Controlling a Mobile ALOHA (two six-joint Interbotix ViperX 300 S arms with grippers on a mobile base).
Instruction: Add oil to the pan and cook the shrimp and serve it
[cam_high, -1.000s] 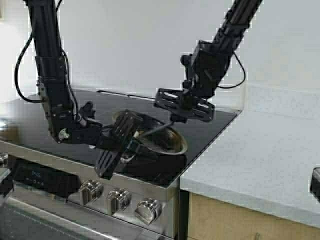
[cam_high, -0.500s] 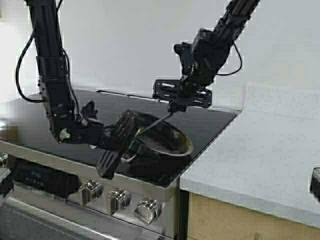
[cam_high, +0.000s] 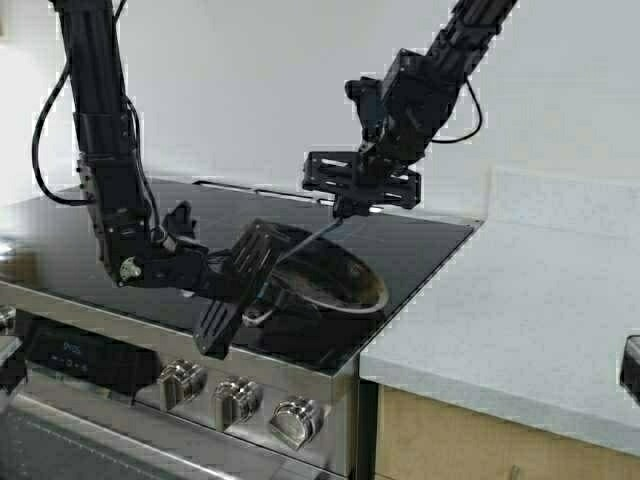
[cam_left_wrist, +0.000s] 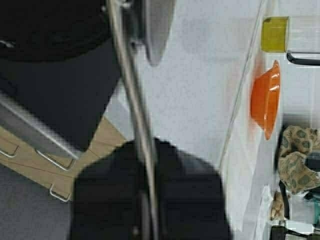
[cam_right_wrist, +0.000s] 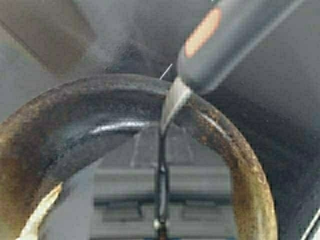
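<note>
The stove (cam_high: 300, 385) with its three steel knobs (cam_high: 240, 398) serves as landmark. Just above the knobs, low over the front edge of the black glass cooktop (cam_high: 420, 250), the left gripper (cam_high: 240, 290) is pressed together on the short metal handle of the pan (cam_high: 335, 280). The pan sits tilted on the cooktop near the stove's front right corner, its open side facing up and toward the right. The left wrist view shows the thin handle rod (cam_left_wrist: 132, 115) running between the dark fingers (cam_left_wrist: 195, 200).

Behind and above the pan, over the middle of the cooktop, the right gripper (cam_high: 355, 200) hangs with its fingers pinching a spatula (cam_high: 325, 232) whose thin shaft slants down into the pan. The right wrist view shows the spatula's grey handle (cam_right_wrist: 235, 35) with an orange mark and the pan's browned rim (cam_right_wrist: 220, 135). A pale sliver at the edge of that view may be the shrimp; I cannot tell.

Right of the stove lies a speckled white countertop (cam_high: 530, 320). Farther along it, the left wrist view shows an orange bowl (cam_left_wrist: 265, 102), the jug of yellow oil (cam_left_wrist: 275, 34) and a patterned cloth (cam_left_wrist: 295, 155).
</note>
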